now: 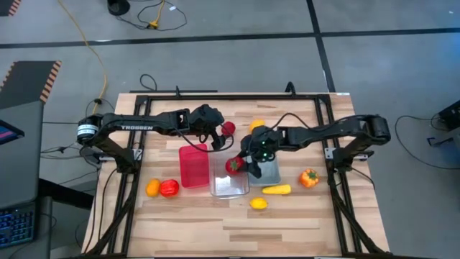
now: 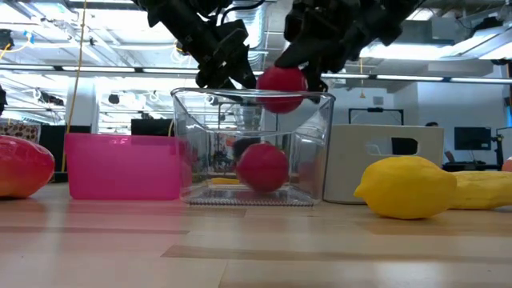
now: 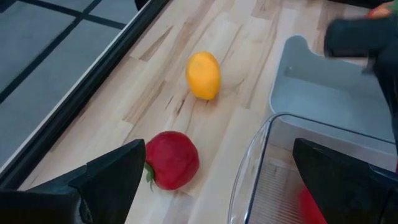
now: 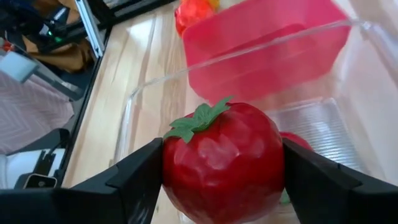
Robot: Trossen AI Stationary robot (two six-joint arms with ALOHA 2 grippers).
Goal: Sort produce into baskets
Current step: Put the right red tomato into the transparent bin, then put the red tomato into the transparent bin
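Observation:
My right gripper [image 1: 246,157] is shut on a red tomato [image 4: 221,158] with a green leaf top, over the clear bin [image 1: 230,183]. Another red piece [image 4: 300,140] lies in that bin. The red bin [image 1: 192,167] stands to its left and the pale blue bin [image 1: 267,171] to its right. My left gripper [image 1: 215,134] is open above the table behind the bins. A second red tomato [image 3: 172,158] lies on the wood below it, close to one finger. An orange oval [image 3: 203,74] lies beyond. My right gripper pinches the tomato's two opposite sides [image 4: 171,168] between its two fingers. The fingers come from above, slanting in from the table's right. The tomato is lifted clear, at the height of the clear bin's rim [image 2: 282,86], with its leaf top facing up.
Left of the red bin lie an orange oval [image 1: 153,188] and a red piece [image 1: 169,188]. In front of the bins lie a yellow lemon [image 1: 258,203] and a yellow elongated piece [image 1: 277,190]. An orange-red pepper [image 1: 309,178] stands to the right.

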